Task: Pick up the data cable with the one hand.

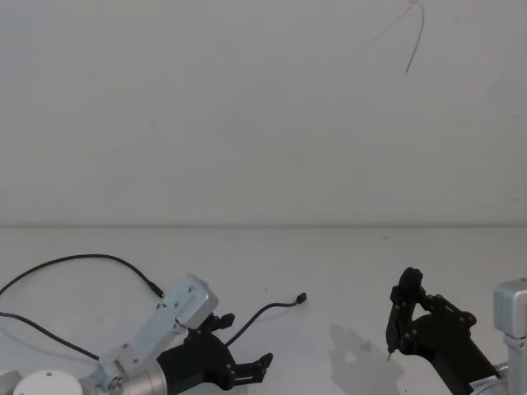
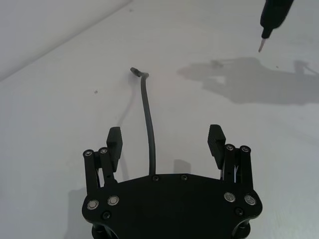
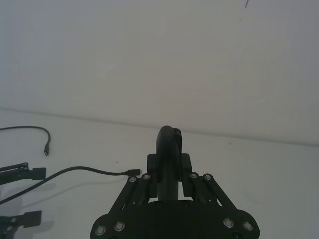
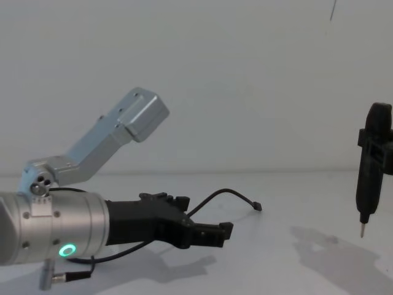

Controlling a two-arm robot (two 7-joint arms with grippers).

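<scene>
Left tool [image 2: 165,132]: fingers [image 2: 114,139] spread wide, gripping nothing. Cable [image 2: 147,119] on table [image 1: 346,271], running out from under its palm [image 2: 169,204] between the fingers, touching neither; plug [image 2: 135,71] beyond the tips. Right tool [image 3: 168,169], well right: clamped on upright pen [image 4: 370,166].

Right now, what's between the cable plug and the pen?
Bare table, in the head view. The left gripper straddles the data cable; the right gripper holds the pen.
</scene>
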